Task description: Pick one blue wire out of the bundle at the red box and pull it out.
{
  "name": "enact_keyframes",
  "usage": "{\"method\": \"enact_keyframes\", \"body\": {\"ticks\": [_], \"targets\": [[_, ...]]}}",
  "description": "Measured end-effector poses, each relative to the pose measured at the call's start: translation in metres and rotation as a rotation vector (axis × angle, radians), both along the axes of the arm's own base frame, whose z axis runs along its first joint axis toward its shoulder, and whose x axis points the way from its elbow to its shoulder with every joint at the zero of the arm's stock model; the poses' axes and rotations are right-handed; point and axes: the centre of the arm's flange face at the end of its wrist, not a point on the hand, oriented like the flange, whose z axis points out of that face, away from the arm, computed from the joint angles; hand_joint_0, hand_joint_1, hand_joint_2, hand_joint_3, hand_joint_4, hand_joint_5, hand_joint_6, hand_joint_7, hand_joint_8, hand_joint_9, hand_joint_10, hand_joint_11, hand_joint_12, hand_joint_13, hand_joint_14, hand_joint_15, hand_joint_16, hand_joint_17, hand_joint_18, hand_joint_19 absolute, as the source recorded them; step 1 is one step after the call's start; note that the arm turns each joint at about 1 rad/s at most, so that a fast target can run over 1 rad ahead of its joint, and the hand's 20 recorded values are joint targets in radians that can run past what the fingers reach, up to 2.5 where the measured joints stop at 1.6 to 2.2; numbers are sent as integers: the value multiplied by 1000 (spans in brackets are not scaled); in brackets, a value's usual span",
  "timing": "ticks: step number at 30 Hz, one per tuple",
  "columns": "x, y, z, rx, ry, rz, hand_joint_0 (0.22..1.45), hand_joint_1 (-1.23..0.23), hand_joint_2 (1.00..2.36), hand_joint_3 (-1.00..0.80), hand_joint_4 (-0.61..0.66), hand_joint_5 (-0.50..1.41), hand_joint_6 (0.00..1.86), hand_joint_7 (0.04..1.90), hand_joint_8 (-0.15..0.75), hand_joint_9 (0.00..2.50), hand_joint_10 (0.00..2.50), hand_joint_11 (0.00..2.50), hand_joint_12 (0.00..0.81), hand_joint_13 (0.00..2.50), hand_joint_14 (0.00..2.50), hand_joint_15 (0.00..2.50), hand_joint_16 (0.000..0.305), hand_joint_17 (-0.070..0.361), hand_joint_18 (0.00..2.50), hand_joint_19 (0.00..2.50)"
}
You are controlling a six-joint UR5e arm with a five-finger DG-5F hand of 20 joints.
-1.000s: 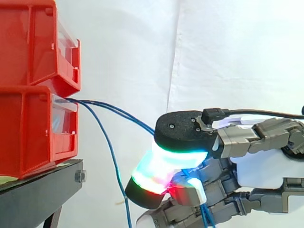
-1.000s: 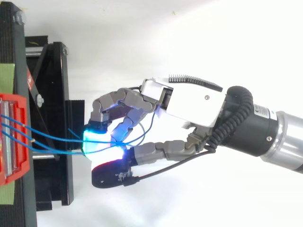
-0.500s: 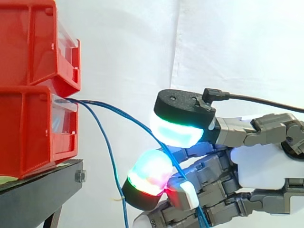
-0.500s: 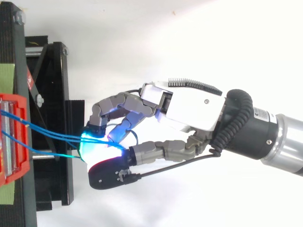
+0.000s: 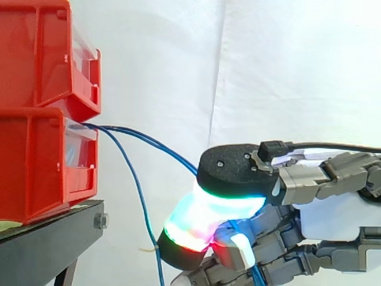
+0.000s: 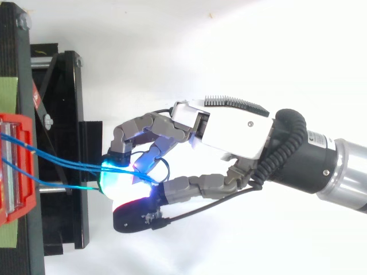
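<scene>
Closest to the side camera is the robot's grey-and-white jointed hand, reaching in from the right with its fingers curled. The thumb's black-backed pad glows green and cyan underneath. It is pressed down onto a fingertip pad lit white, green and red, so the 2 pads meet. From above, the hand lies roughly level. Its fingertips point toward the bins and glow cyan where they close together, just off the front edge of the stand.

The thin blue wires run into that pinch. 3 strands leave the lower bin. 2 of them stay close together, slope down to the right and disappear between the pressed pads. I cannot tell whether both are clamped or just 1. The 3rd strand drops from the bin's mouth in a loose curve and hangs down past the lower fingertip, on its left in the side view. More blue wire trails down below the hand, and a small loop of it curls beside the fingers in the top view.

At the left stand 2 stacked red plastic bins, each with a clear front panel. The strands come out at the top of the lower bin's front. The bins sit on a black stand. Farthest back hangs a white curtain.
</scene>
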Motion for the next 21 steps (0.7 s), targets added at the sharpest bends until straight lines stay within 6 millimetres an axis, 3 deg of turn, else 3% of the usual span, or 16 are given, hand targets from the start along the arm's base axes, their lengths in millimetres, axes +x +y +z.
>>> {"method": "enact_keyframes", "body": {"ticks": [6, 9, 21], "targets": [[0, 0, 0, -1, 0, -1, 547, -493, 1000, -500, 204, -153, 822, 1084, 272, 1101, 28, 1085, 358, 592, 16, 396, 51, 116, 472, 406], [0, 1, 0, -1, 0, -2, 553, -433, 1000, -500, 196, -141, 807, 1109, 270, 1141, 28, 1045, 354, 601, 16, 396, 51, 114, 481, 405], [0, -4, 3, 3, -11, -49, 568, -435, 1001, -484, 177, -132, 774, 1127, 262, 1144, 28, 1029, 350, 613, 16, 398, 50, 112, 486, 408]]}}
